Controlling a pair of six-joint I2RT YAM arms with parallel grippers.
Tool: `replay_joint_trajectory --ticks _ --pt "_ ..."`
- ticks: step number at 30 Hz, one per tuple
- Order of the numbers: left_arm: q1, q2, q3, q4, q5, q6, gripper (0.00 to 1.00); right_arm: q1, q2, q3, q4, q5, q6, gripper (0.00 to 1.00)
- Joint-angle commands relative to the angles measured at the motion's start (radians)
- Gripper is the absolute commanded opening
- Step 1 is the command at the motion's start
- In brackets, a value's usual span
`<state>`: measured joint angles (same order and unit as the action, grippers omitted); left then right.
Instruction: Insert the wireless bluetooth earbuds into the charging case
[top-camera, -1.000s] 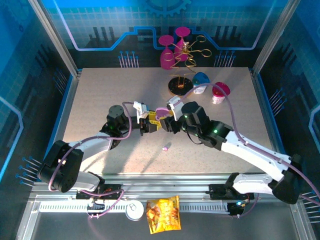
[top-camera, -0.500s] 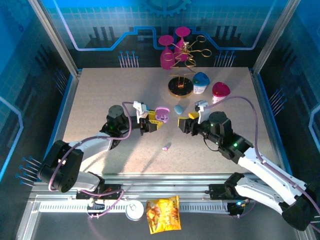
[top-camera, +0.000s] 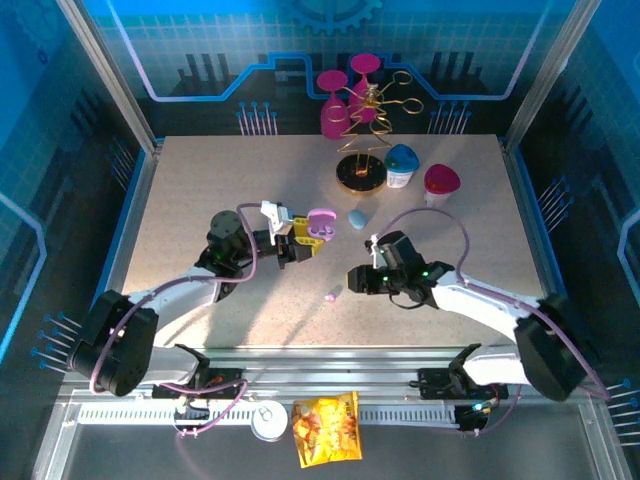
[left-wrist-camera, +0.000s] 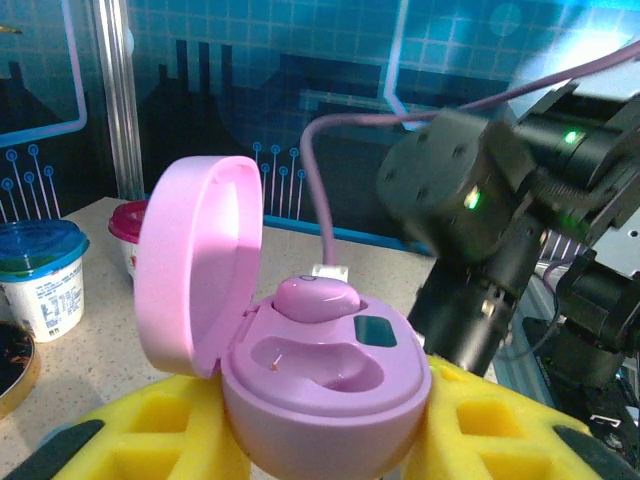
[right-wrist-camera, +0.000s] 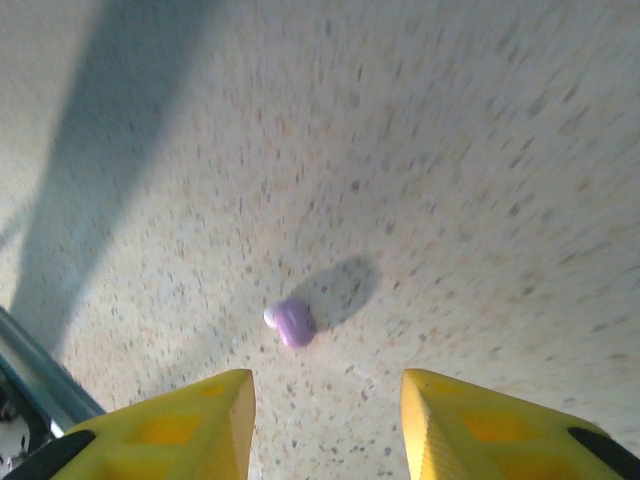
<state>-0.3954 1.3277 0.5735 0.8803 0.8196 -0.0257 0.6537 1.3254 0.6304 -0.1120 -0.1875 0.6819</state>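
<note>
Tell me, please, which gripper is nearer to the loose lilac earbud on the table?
Right. The right gripper hovers open close beside the lilac earbud. The left gripper is farther off, toward the back-left of the earbud, holding the open pink case.

Pink charging case (left-wrist-camera: 320, 385) is open, lid hinged up on its left, clamped upright in the left pincer (left-wrist-camera: 325, 445). One lilac earbud (left-wrist-camera: 313, 297) sits in the far socket; the near socket is empty. Second lilac earbud (right-wrist-camera: 290, 322) lies loose on the counter (right-wrist-camera: 450, 150), apart from the case.
</note>
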Motion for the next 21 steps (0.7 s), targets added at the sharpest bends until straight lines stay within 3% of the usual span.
replay_joint_trajectory --ticks 1,13,21 --pt "0.006 -0.037 -0.011 0.013 -0.013 0.021 0.29 0.052 0.074 0.055 0.037 -0.104 0.043 0.42" --pt "0.006 -0.106 -0.015 -0.026 -0.032 0.044 0.29 0.165 0.258 0.106 0.122 -0.156 0.117 0.43" --pt "0.007 -0.110 -0.018 -0.045 -0.037 0.056 0.29 0.162 0.288 0.137 0.073 -0.070 0.094 0.44"
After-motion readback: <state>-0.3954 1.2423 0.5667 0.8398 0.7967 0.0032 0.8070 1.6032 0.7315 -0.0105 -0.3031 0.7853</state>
